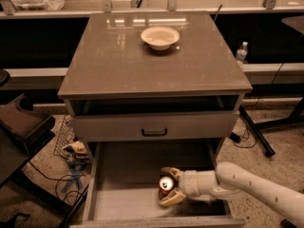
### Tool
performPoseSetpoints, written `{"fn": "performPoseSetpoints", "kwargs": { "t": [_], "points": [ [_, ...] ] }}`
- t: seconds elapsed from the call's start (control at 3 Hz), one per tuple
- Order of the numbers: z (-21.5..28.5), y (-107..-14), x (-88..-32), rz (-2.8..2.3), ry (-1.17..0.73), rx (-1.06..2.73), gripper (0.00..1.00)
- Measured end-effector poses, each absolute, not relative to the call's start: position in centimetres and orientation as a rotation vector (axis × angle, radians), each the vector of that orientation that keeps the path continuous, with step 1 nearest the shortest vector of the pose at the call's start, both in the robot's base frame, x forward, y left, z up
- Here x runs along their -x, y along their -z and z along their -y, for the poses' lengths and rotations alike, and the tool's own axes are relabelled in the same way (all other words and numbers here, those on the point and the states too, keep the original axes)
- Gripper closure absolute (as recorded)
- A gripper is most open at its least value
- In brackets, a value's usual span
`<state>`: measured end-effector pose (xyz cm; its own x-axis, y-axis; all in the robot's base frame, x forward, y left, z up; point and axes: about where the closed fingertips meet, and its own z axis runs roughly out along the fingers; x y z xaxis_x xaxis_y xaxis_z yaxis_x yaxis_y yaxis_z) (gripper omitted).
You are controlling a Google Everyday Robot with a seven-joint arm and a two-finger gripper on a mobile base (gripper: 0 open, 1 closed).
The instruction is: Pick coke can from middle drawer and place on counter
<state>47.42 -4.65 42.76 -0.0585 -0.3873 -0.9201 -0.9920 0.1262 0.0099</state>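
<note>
The coke can [166, 185] is a small red can with a silver top, standing upright on the pale floor of the open middle drawer [121, 201]. My gripper [168, 186] reaches in from the right on a white arm, with its two tan fingers spread, one behind the can and one in front of it. The fingers sit around the can, close to its sides. The counter [118, 56] is the glossy grey-brown slab on top of the cabinet, above and behind the drawer.
A white bowl [160, 37] sits on the counter near its back. A closed drawer front with a black bar handle [154, 132] lies above the open drawer. A clear water bottle [242, 52] stands at the back right. Cables and clutter [76, 153] lie on the floor at left.
</note>
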Motion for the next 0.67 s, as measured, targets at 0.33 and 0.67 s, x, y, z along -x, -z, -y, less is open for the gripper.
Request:
{"fn": "performPoseSetpoints", "kwargs": {
  "t": [0.33, 0.67],
  "points": [
    [4.47, -42.76, -47.35, -1.578, -0.929, 1.384, 0.47],
    [4.29, -42.74, -47.30, -1.576, -0.933, 1.385, 0.70]
  ]
}}
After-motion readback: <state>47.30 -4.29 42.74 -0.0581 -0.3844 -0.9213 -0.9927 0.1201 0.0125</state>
